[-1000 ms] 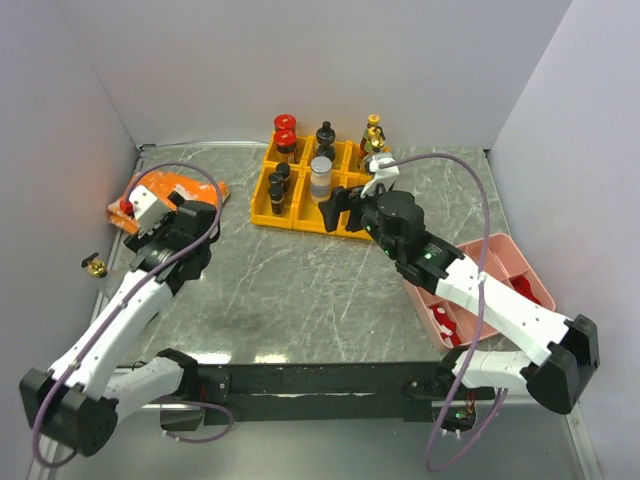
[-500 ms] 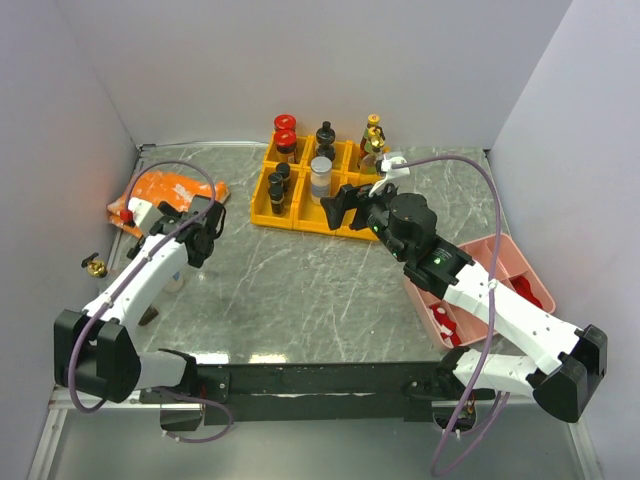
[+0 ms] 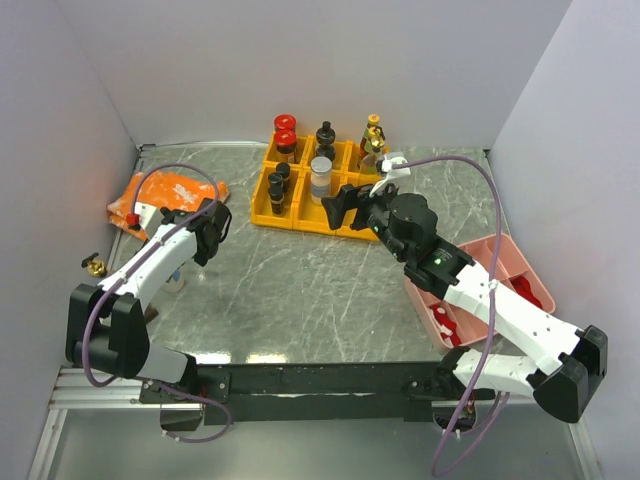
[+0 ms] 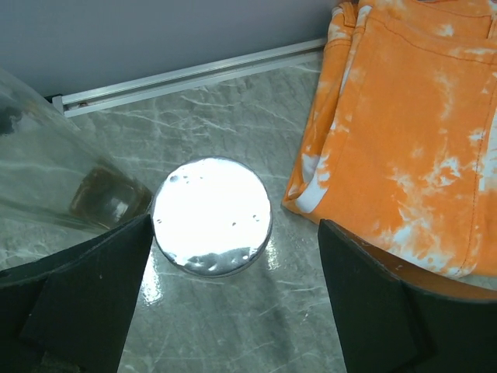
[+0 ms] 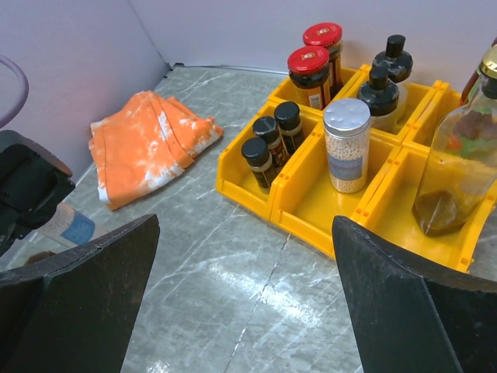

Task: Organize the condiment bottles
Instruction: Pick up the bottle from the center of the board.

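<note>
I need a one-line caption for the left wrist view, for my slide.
Open left gripper hovers over a silver-capped jar near the orange cloth.

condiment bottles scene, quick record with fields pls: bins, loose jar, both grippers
yellow bins: hold most condiment bottles, upright
silver-capped jar: loose, upright, near orange cloth, not touching it
left gripper: open, above the silver-capped jar
right gripper: open, holding nothing, facing the yellow bins

Top view looks down from above the near edge over the whole counter [image 3: 300,290]. Left wrist view looks down at a slant, close on a silver cap [image 4: 211,216] beside the cloth [image 4: 411,140]. Right wrist view looks low toward the bins [image 5: 245,198], sharing that cloth.
</note>
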